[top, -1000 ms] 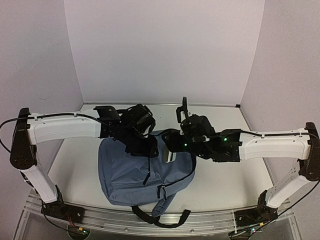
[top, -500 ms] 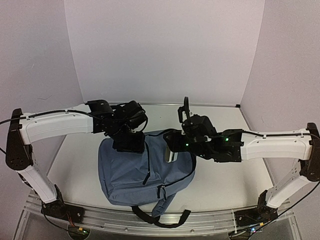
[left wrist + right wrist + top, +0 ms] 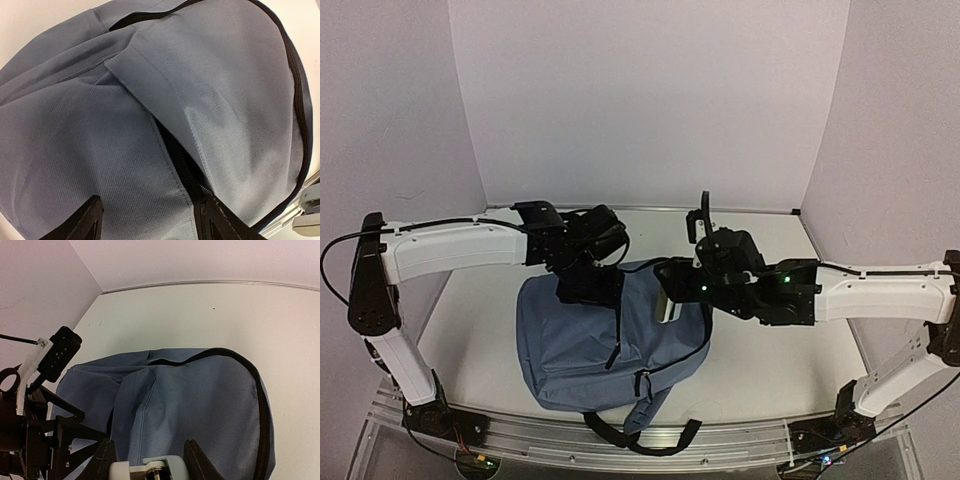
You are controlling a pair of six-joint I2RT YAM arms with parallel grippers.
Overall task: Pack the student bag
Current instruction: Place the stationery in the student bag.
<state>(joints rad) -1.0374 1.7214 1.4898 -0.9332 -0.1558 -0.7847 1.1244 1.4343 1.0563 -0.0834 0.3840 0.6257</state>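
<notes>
Mid-task, by the look of it: working at the mouth of the backpack so that something can go in. Lies flat at the middle of the desk, between the two arms, straps toward the near edge.

Left gripper: poised low over the upper left of the backpack, jaws well apart and clamped on nothing, straddling a black zip and the folded fabric flap beside it.

Right gripper: over the upper right of the backpack, apparently closed on a pale block that fills the gap between its jaws. Too little of it on show to name.

Hard to tell whether the zip is undone far enough.

Next, as a judgement: close the left jaws on the flap's edge just beside the zip, catching fabric rather than teeth, then lift and pull away to hold the mouth open. Bring the pale block over the gap only once dark lining shows.
</notes>
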